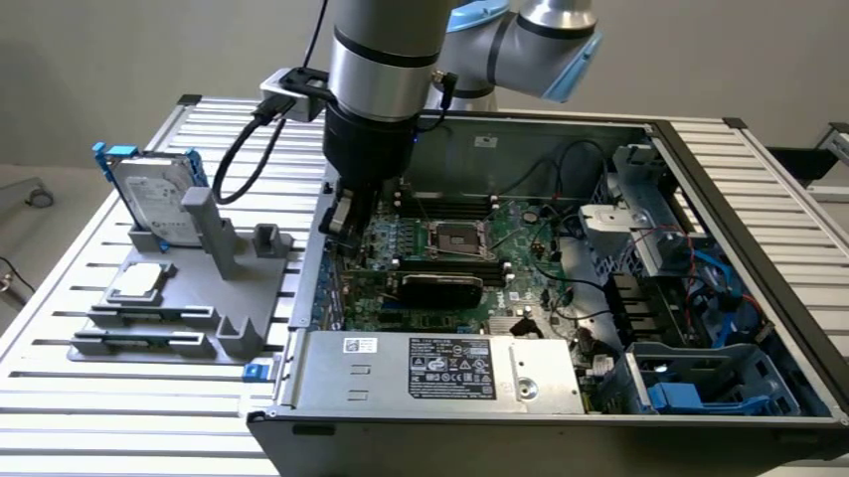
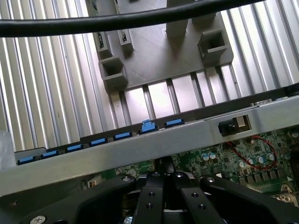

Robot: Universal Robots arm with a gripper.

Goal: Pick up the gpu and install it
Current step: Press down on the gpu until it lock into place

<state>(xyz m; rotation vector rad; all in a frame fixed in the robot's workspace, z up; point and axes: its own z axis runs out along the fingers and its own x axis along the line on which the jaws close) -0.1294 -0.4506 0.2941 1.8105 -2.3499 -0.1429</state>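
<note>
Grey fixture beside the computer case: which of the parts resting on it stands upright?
The blue-framed hard drive stands on edge; the square processor chip lies flat.

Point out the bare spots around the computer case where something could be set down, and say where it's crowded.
Free: the slatted table in front of the grey fixture tray, and the slats past the computer case on the exterior view's right. Crowded: the tray with the hard drive and processor chip, and the motherboard, where the gripper sits shut.
</note>
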